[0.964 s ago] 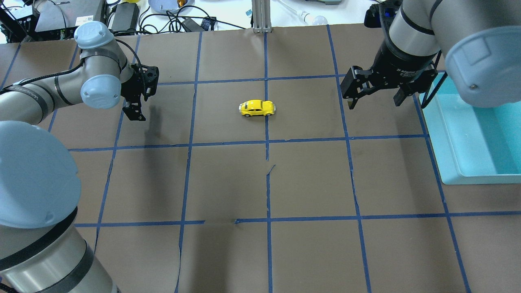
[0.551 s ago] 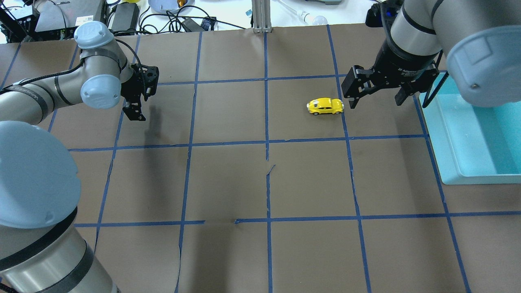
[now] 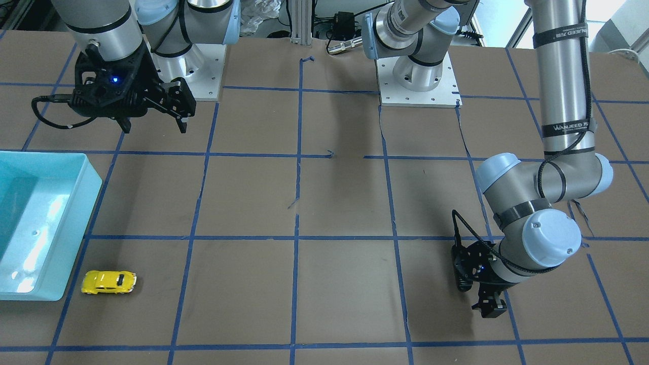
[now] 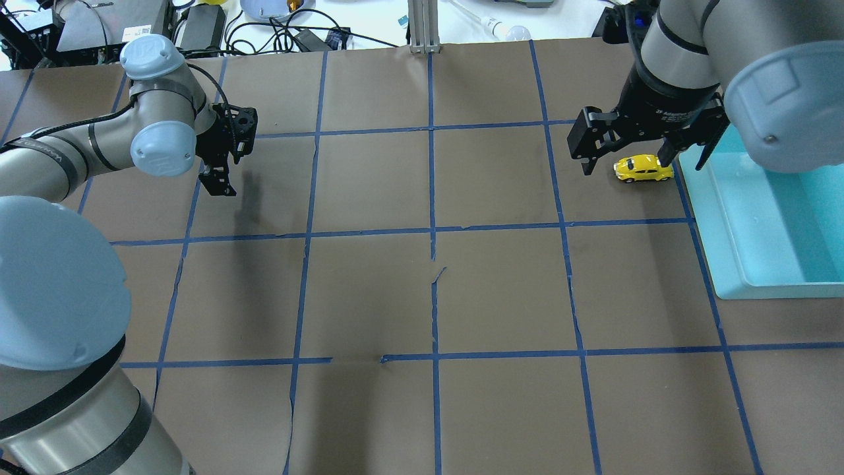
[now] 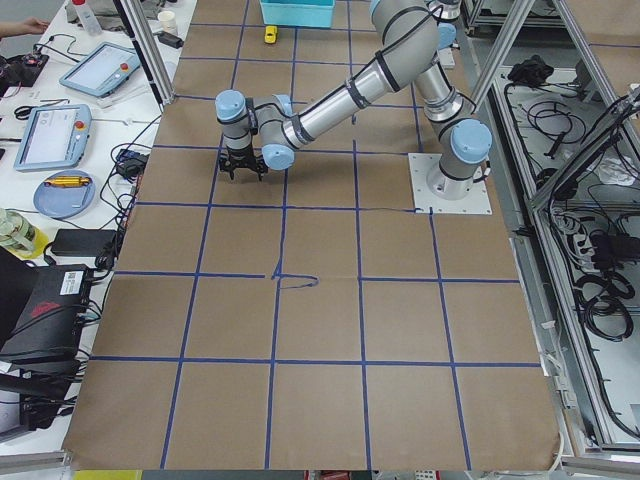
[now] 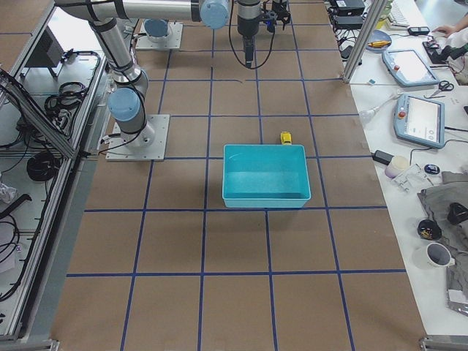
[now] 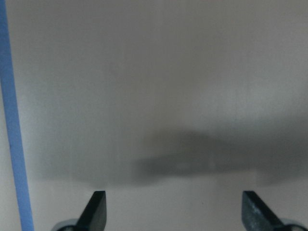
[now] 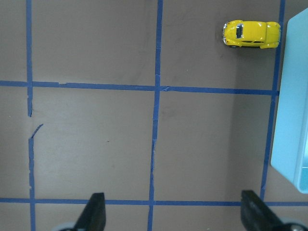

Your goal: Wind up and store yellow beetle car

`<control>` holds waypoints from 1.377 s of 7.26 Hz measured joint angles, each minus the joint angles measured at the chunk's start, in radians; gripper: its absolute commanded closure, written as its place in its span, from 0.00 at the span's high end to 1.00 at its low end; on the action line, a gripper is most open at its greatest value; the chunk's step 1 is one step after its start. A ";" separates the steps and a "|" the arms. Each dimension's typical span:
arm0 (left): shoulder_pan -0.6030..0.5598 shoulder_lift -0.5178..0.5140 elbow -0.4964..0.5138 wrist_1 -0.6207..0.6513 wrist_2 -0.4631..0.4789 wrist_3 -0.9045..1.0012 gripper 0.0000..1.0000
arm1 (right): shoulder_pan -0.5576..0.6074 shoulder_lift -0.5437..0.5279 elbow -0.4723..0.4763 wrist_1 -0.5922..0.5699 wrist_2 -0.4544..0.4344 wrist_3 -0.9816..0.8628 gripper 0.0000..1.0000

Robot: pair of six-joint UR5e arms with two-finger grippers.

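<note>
The yellow beetle car (image 4: 643, 169) stands on its wheels on the brown table, just left of the teal bin (image 4: 725, 224), not in it. It also shows in the front view (image 3: 109, 282) and at the top right of the right wrist view (image 8: 251, 33). My right gripper (image 4: 626, 161) is open and empty. It hangs well above the table, apart from the car, which lies ahead of its fingertips (image 8: 94, 214). My left gripper (image 4: 217, 185) is open and empty, low over the table at the far left (image 3: 489, 309).
The teal bin (image 3: 76, 228) lies along the table's right edge and looks empty. Blue tape lines grid the brown paper, with a tear (image 4: 435, 274) near the middle. A metal post (image 4: 422, 26) and cables stand beyond the far edge.
The car has rolled right from the table's middle to beside the teal bin. My right gripper has shifted slightly right. The left arm has not moved.
</note>
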 measured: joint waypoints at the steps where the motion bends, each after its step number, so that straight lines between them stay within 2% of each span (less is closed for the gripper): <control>1: 0.000 0.001 0.000 0.000 0.000 -0.001 1.00 | -0.004 0.010 0.000 -0.013 -0.009 -0.067 1.00; 4: -0.020 0.045 0.020 -0.047 0.001 -0.119 1.00 | -0.029 0.090 0.012 -0.117 -0.008 -0.378 1.00; 5: -0.042 0.091 0.043 -0.133 -0.006 -0.208 1.00 | -0.040 0.115 0.037 -0.171 -0.009 -0.468 1.00; 7: -0.076 0.208 0.102 -0.342 -0.097 -0.447 1.00 | -0.082 0.186 0.139 -0.387 -0.019 -0.648 1.00; 8: -0.093 0.270 0.118 -0.436 -0.147 -0.597 1.00 | -0.117 0.216 0.178 -0.484 -0.018 -0.829 1.00; 10: -0.129 0.398 0.112 -0.537 -0.178 -0.854 1.00 | -0.169 0.298 0.196 -0.639 -0.018 -1.231 1.00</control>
